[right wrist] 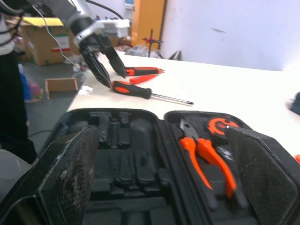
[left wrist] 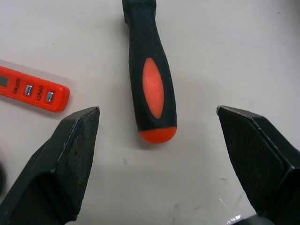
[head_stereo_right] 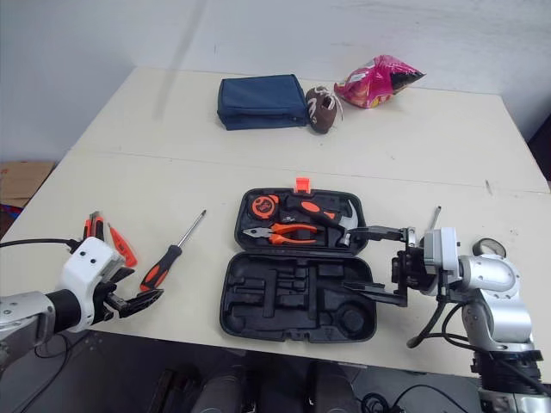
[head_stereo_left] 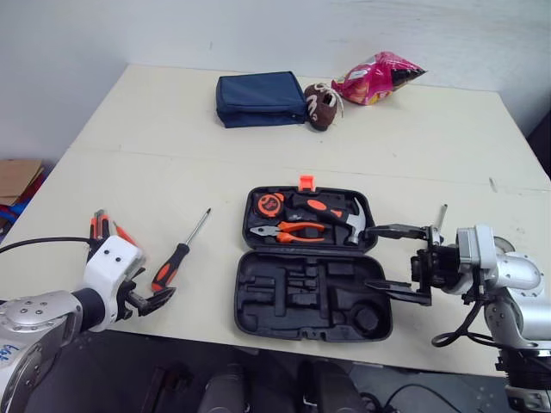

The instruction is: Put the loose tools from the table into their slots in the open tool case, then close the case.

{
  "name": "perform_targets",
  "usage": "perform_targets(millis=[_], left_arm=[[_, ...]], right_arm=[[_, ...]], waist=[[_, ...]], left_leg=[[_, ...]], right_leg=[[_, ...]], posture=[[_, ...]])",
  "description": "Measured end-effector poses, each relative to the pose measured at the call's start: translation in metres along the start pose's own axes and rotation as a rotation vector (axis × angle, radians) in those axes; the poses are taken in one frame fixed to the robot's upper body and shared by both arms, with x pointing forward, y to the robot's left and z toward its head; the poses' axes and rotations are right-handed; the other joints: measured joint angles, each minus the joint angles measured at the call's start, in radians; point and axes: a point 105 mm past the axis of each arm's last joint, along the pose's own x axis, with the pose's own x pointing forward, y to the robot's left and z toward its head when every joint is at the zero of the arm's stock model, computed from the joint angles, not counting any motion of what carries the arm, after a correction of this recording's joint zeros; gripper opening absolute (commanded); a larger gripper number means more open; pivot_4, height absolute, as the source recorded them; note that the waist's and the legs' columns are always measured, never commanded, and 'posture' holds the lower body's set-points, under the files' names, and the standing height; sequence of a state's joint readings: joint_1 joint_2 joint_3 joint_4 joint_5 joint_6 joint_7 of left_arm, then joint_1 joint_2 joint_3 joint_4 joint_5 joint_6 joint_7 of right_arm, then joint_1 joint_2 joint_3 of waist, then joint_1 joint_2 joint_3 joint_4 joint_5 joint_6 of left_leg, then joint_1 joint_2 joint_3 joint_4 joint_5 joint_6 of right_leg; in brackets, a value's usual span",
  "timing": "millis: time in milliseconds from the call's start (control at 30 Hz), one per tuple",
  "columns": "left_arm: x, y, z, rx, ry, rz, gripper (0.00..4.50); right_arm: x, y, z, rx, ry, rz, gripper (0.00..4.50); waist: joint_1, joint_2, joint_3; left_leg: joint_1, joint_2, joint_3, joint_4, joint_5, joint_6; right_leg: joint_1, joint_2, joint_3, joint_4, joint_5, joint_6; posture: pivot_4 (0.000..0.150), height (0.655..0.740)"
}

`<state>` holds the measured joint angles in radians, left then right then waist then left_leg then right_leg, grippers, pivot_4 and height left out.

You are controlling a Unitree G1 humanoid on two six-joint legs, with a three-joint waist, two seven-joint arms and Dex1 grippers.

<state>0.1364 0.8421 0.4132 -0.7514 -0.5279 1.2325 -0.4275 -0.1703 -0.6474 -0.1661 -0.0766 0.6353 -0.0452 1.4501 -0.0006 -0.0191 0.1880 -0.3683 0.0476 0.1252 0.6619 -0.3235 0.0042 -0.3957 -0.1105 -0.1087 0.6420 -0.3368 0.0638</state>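
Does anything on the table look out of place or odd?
Yes. A screwdriver lies loose on the table left of the open tool case, whose near half has empty slots. Nothing looks spilled or damaged.

I've got my left gripper (head_stereo_left: 155, 299) spread wide at the screwdriver (head_stereo_left: 176, 258) butt, bare table (head_stereo_left: 172, 155) both sides; orange tester (left wrist: 33, 91) lies near one finger. My right gripper (head_stereo_left: 372, 258) crowds the tool case (head_stereo_left: 241, 297) on its right rim.

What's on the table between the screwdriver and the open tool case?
Nothing: bare table between screwdriver and tool case, seen in the left eye view.
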Motion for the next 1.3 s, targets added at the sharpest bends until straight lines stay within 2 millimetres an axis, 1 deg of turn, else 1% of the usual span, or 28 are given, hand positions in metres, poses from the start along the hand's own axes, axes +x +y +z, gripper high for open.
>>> perform_targets(millis=[100,233,300,367,433,533,567,633,667,700,733,800,833,900,1000,1033,1100,1133,1200,1267,1300], left_arm=[[0.011,-0.004,0.008,-0.009,-0.013,-0.002,4.05],[0.015,-0.004,0.015,-0.018,-0.017,0.004,4.05],[0.019,-0.006,0.015,-0.023,0.003,-0.002,4.05],[0.026,-0.011,0.007,-0.045,0.067,-0.025,4.05],[0.03,-0.012,0.012,-0.077,0.054,-0.021,4.05],[0.031,-0.011,0.012,-0.106,0.066,-0.002,3.25],[0.031,-0.01,0.012,-0.109,0.069,0.004,2.78],[0.03,-0.006,0.011,-0.114,0.07,0.021,2.05],[0.03,-0.005,0.011,-0.114,0.067,0.03,1.51],[0.031,-0.004,0.011,-0.114,0.065,0.033,1.09],[0.031,-0.004,0.012,-0.109,0.055,0.03,0.78],[0.031,-0.002,0.013,-0.102,0.042,0.031,0.8],[0.032,0.0,0.017,-0.092,0.014,0.023,0.8],[0.027,0.003,0.033,-0.023,-0.078,0.006,0.8],[0.007,0.004,0.069,0.162,-0.273,-0.054,0.8],[0.0,-0.001,0.08,0.243,-0.33,-0.097,0.8],[-0.01,-0.023,0.092,0.453,-0.371,-0.264,0.8],[-0.012,-0.029,0.095,0.509,-0.372,-0.311,0.8],[-0.017,-0.043,0.107,0.639,-0.382,-0.435,0.8],[-0.019,-0.053,0.115,0.719,-0.386,-0.518,0.8],[-0.018,-0.058,0.115,0.743,-0.376,-0.558,0.8]], right_arm=[[0.005,0.002,0.001,-0.01,-0.028,0.01,4.5],[0.009,0.003,0.006,-0.028,-0.063,0.017,4.5],[0.01,0.003,0.008,-0.033,-0.07,0.024,4.5],[0.011,0.004,0.01,-0.036,-0.077,0.032,4.5],[0.012,0.007,0.01,-0.029,-0.082,0.04,4.5],[0.016,0.011,0.012,-0.03,-0.084,0.06,4.5],[0.016,0.012,0.012,-0.027,-0.083,0.06,4.5],[0.015,0.013,0.01,-0.016,-0.08,0.056,4.5],[0.015,0.014,0.008,-0.011,-0.078,0.054,4.5],[0.014,0.015,0.008,-0.008,-0.076,0.053,4.5],[0.014,0.015,0.008,-0.008,-0.074,0.053,4.5],[0.013,0.015,0.007,-0.008,-0.068,0.049,4.5],[0.012,0.014,0.007,-0.009,-0.06,0.045,4.5],[0.009,0.011,0.008,-0.022,-0.044,0.026,4.5],[0.004,0.007,0.01,-0.035,-0.018,0.011,4.5],[0.003,0.006,0.01,-0.037,-0.016,0.008,4.5],[0.001,0.005,0.009,-0.034,0.002,0.003,4.5],[0.0,0.004,0.008,-0.034,0.012,0.001,4.5],[-0.006,-0.002,0.003,-0.057,0.063,-0.009,4.5],[-0.012,-0.013,0.004,-0.095,0.085,-0.049,4.5],[-0.015,-0.017,0.006,-0.108,0.088,-0.071,4.5]], waist=[[0.001,0.0,0.0],[-0.004,0.0,0.0],[-0.002,0.0,0.0],[-0.001,0.0,0.0],[0.0,0.0,0.0],[0.002,0.0,0.0],[0.002,0.0,0.0],[0.002,0.0,0.0],[0.002,0.0,0.0],[0.002,0.0,0.0],[0.002,0.0,0.0],[0.002,0.0,0.0],[0.002,0.0,0.0],[0.002,-0.001,0.0],[0.001,-0.001,0.0],[0.0,0.0,0.0],[-0.001,0.0,0.0],[-0.001,0.0,0.0],[0.001,0.0,0.0],[0.0,0.0,0.0],[0.0,0.0,0.0]], left_leg=[[0.0,0.0,0.0,0.0,0.0,0.0],[0.0,0.0,0.0,0.0,0.0,0.0],[0.0,0.0,0.0,0.0,0.0,0.0],[0.0,0.0,0.0,0.001,0.0,0.0],[0.001,0.0,0.0,0.001,0.0,0.0],[0.001,0.0,-0.001,0.001,0.001,0.0],[0.001,0.0,-0.001,0.001,0.001,0.0],[0.001,-0.001,-0.001,0.001,0.0,0.0],[0.001,-0.001,-0.001,0.001,0.001,0.0],[0.001,-0.001,-0.001,0.001,0.001,0.0],[0.001,-0.001,-0.001,0.001,0.0,0.0],[0.001,0.0,-0.001,0.001,0.001,0.0],[0.001,0.0,-0.001,0.001,0.001,0.0],[0.0,0.0,-0.001,0.002,0.001,0.0],[0.0,0.0,-0.001,0.002,0.001,0.0],[0.0,0.0,-0.001,0.001,0.001,0.0],[0.0,0.0,0.0,0.002,0.001,0.0],[0.0,0.0,0.0,0.002,0.001,0.0],[0.0,-0.001,0.0,0.002,0.001,0.0],[0.0,-0.001,0.0,0.002,0.001,0.0],[0.0,-0.001,0.0,0.002,0.001,0.0]], right_leg=[[0.001,0.0,-0.001,0.001,0.0,0.0],[0.0,0.0,-0.001,0.001,0.0,0.0],[0.0,0.0,-0.001,0.001,0.0,0.0],[0.001,0.0,-0.001,0.001,0.0,0.0],[0.001,0.0,-0.001,0.002,0.0,0.0],[0.002,0.0,-0.001,0.002,0.0,0.0],[0.002,0.0,-0.001,0.002,0.0,0.0],[0.002,0.0,-0.001,0.001,0.0,0.0],[0.002,0.0,-0.001,0.001,0.0,0.0],[0.002,0.0,-0.001,0.001,0.0,0.0],[0.002,0.0,-0.001,0.001,0.0,0.0],[0.002,0.0,-0.001,0.001,0.0,0.0],[0.001,0.0,-0.001,0.002,0.0,0.0],[0.001,0.0,-0.002,0.001,0.0,0.0],[0.001,0.0,-0.002,-0.001,0.0,0.0],[0.001,0.0,-0.002,-0.001,0.0,0.0],[0.001,0.0,-0.002,0.0,0.0,0.0],[0.001,0.0,-0.002,0.0,0.0,0.0],[0.001,0.0,-0.002,0.0,0.0,0.0],[0.001,0.001,-0.002,0.001,0.0,0.0],[0.001,0.001,-0.002,0.0,0.0,0.0]], posture=[[0.15,0.74],[0.15,0.74],[0.15,0.74],[0.15,0.74],[0.15,0.74],[0.15,0.74],[0.15,0.74],[0.15,0.74],[0.15,0.74],[0.15,0.74],[0.15,0.74],[0.15,0.74],[0.15,0.74],[0.15,0.74],[0.15,0.74],[0.15,0.74],[0.15,0.74],[0.15,0.74],[0.15,0.74],[0.15,0.74],[0.15,0.74]])
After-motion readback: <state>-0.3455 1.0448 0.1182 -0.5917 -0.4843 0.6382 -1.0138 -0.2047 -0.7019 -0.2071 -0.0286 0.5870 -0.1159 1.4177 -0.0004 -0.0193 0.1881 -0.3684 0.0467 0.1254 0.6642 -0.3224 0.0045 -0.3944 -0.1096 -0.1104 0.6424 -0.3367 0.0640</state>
